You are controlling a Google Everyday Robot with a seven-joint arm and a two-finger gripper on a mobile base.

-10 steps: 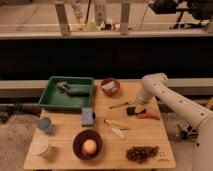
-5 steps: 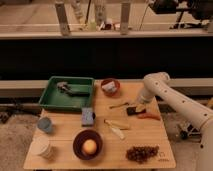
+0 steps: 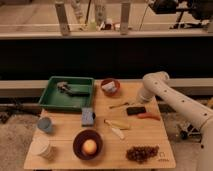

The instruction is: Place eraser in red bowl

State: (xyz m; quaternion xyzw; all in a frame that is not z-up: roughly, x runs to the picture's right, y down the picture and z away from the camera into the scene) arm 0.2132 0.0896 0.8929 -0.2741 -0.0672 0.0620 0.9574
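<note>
Hand (image 3: 138,102): at the end of the white arm, lowered to the desk (image 3: 150,136), right of the red bowl (image 3: 110,87) as the camera sees it and a little nearer the front edge. Hand state: cannot tell. It is bunched under the wrist.

Eraser (image 3: 135,110): flat on the desk directly below the hand in the picture, right of the red bowl and forward of it, outside the bowl. Contact between hand and eraser: cannot tell.

Orange-handled tool (image 3: 149,117): just beside the eraser, further right and forward of the red bowl.

Thin stick (image 3: 119,105): on the desk just forward of the red bowl.

Red bowl: near the desk's back edge, with 1 pale item in it.

Green tray (image 3: 67,102): just left of the red bowl, dark items inside.

Blue-grey block (image 3: 88,116): forward-left of the red bowl.

Pale strips (image 3: 116,128): forward of the red bowl.

Dark bowl (image 3: 88,144): well forward of the red bowl, 1 orange ball (image 3: 89,146) in it.

Grapes (image 3: 141,153): far forward-right of the red bowl.

Blue cup (image 3: 45,124) and white cup (image 3: 42,148): far forward-left of the red bowl.
</note>
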